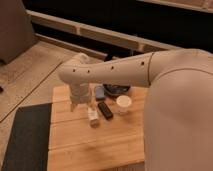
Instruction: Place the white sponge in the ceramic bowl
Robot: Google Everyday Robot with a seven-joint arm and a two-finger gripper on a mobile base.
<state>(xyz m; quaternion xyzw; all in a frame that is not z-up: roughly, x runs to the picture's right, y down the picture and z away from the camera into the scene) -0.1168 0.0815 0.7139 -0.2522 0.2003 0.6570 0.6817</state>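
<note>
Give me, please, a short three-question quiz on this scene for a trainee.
1. True or false: the white sponge already lies in the ceramic bowl.
2. What lies between the beige bar and the white cup? A) black block B) white sponge C) ceramic bowl
3. Where is the gripper?
Key: 1 false, it lies on the table beside the bowl. 2 A. 3 low over the table, left of the sponge, holding nothing.

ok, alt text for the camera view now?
The gripper hangs over a wooden table beside the white sponge, which lies by the ceramic bowl, not in it. A black block, beige bar and white cup sit nearby.
</note>
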